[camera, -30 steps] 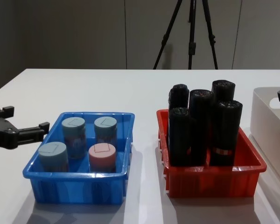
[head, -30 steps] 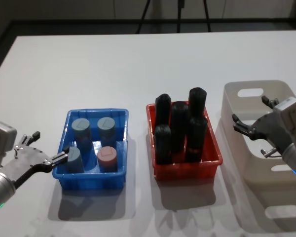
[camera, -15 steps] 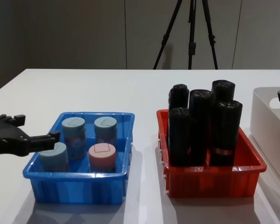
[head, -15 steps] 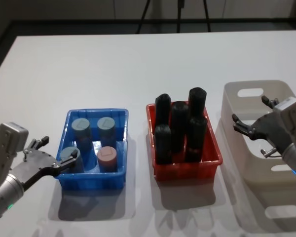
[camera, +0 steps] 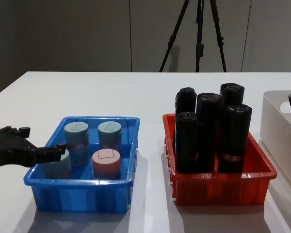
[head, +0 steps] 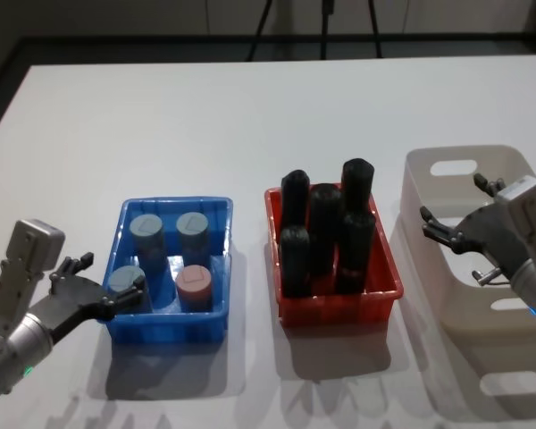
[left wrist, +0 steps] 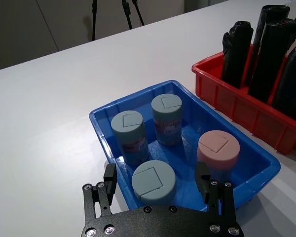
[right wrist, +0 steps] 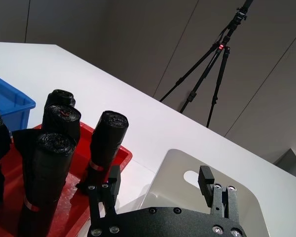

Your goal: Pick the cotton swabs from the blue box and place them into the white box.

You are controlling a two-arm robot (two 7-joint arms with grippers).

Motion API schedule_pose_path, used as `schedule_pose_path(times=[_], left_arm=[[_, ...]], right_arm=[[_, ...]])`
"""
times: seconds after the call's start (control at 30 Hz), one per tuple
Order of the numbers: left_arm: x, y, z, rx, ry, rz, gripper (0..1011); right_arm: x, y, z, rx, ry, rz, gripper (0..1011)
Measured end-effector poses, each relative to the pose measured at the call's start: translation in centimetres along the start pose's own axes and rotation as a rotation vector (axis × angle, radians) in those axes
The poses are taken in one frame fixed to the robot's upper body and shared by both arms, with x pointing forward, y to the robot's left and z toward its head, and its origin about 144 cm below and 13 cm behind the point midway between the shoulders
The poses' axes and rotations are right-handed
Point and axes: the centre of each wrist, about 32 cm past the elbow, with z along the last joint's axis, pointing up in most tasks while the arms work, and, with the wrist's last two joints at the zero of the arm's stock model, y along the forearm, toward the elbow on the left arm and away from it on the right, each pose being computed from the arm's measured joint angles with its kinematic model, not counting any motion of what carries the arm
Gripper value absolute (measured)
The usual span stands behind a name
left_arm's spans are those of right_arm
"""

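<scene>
The blue box point(head: 174, 205) point(left wrist: 138, 97) point(camera: 87, 196) holds several cotton swabs tubs: two grey-blue ones at the back point(head: 146, 227) point(head: 193, 224), a pink one point(head: 195, 281) point(left wrist: 218, 146) point(camera: 106, 158) at the front, and a grey-blue one point(head: 125, 281) point(left wrist: 153, 179) in the front left corner. My left gripper point(head: 107, 275) point(left wrist: 155, 177) point(camera: 39, 141) is open at that corner tub, one finger on each side, not clamped. My right gripper point(head: 453, 198) point(right wrist: 159, 177) hangs open over the white box point(head: 482, 332) point(right wrist: 187, 163) point(camera: 276, 126), holding nothing.
Between the two boxes stands a red tray point(head: 339, 310) point(camera: 218, 190) with several tall black rolls point(head: 324, 223) point(camera: 208, 131). A tripod point(camera: 199, 34) stands beyond the table's far edge. Bare white tabletop lies behind and in front of the boxes.
My left gripper has advanced from outside the blue box's left wall to the front-left tub, its open fingers now flanking it. The right gripper has not moved.
</scene>
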Motion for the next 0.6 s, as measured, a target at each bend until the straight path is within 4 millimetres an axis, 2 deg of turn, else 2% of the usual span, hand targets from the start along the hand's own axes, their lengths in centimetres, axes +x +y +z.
schedule_pose_path(times=[0.6], left_arm=[[-0.40, -0.94, 0.05, 0.028, 0.001, -0.017, 1001]], right_arm=[[0.00, 0.00, 0.00, 0.000, 0.000, 0.000, 1001]])
